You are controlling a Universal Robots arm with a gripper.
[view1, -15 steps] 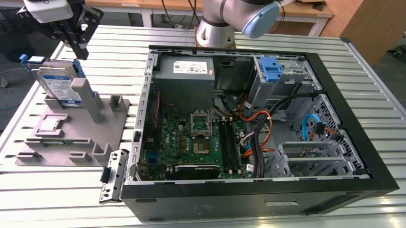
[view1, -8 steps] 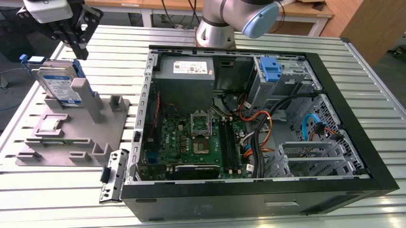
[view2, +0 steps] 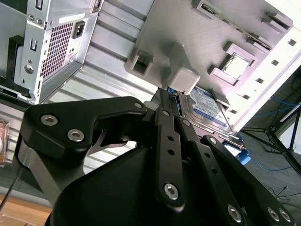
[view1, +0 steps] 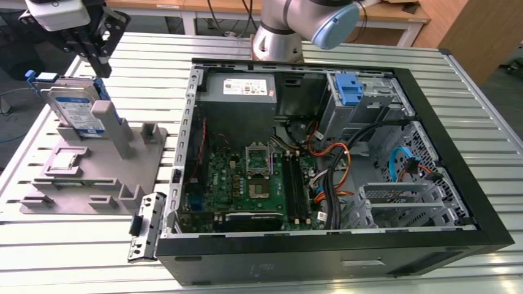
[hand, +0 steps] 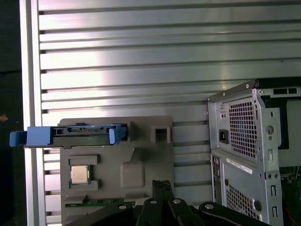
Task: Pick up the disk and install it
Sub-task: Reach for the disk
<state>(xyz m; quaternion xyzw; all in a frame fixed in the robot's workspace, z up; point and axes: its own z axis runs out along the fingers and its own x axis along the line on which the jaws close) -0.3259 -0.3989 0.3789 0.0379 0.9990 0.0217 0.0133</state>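
Nothing of the job looks done yet, as I see it. The disk [view1: 75, 109] stands on edge in a slot of the grey fixture [view1: 110, 170] on the exterior view's left, well apart from the open computer case [view1: 327, 257]. The gripper [view1: 97, 61] hangs just above the disk's far top corner. Its fingers are drawn together with nothing between them, and they are not on the disk. So by my reckoning both the pick-up and the install are left to do.

The fixture also carries a square processor chip [hand: 79, 175] in a recess, in the first wrist view. Inside the case sit the power supply [view1: 245, 89] at the far side, the green motherboard [view1: 245, 177] and a tangle of cables [view1: 343, 156]. A metal cage with a blue latch [view1: 348, 90] sits at the far right
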